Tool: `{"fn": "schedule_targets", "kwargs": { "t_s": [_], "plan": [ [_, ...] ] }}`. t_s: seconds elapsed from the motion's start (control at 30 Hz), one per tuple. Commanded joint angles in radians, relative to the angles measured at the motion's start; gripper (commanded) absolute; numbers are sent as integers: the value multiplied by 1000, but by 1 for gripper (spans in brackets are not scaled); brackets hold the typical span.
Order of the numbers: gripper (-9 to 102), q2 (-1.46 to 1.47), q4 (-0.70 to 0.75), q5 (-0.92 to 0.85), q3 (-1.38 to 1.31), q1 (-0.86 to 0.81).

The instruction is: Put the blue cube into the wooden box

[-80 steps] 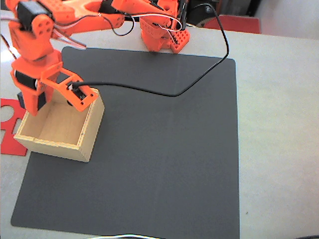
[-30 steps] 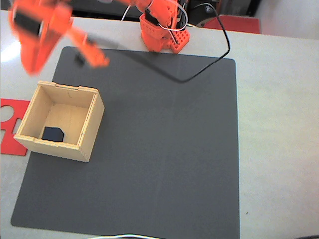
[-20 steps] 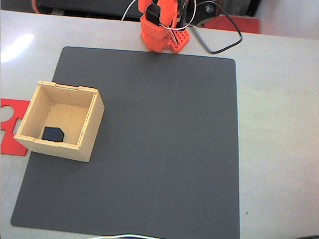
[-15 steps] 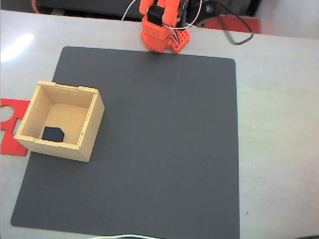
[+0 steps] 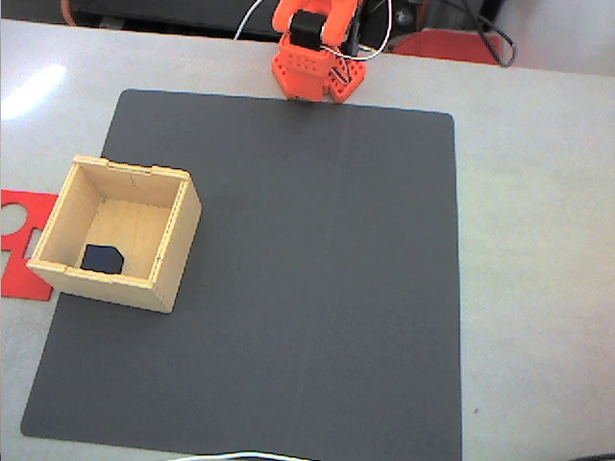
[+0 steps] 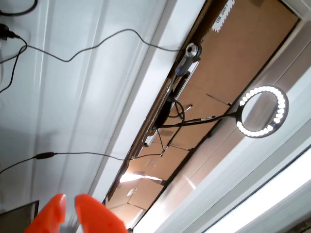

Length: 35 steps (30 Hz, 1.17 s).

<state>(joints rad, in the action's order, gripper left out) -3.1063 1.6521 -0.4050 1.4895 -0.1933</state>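
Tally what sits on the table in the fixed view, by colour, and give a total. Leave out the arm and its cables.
Blue: 1, the blue cube, lying inside the box.
Light wood: 1, the wooden box.
Dark grey: 1, the mat.
Red: 1, the flat cut-out sheet, beside the box.
Total: 4

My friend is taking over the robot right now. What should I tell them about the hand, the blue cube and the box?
Hand: seen in the wrist view pointing up at the ceiling, holding nothing; its orange fingers sit close together, open or shut is unclear.
Blue cube: lying on the floor of the wooden box, near its front left corner in the fixed view.
Box: on the left edge of the dark mat, partly over a red sheet.
Done: cube is in the box.
Left: nothing, judging by this.
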Motion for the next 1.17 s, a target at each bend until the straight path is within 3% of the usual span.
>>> {"fn": "schedule_targets", "kwargs": {
  "t_s": [0.0, 0.13, 0.4, 0.8, 1.13],
  "plan": [
    [0, -229, -98, -11, 313, 61],
    [0, -232, -124, 9, 500, 83],
    [0, -232, -356, 75, 1022, 121],
    [0, -232, -460, 158, 1500, 80],
    [0, -232, -477, 233, 1528, 32]
  ]
}}
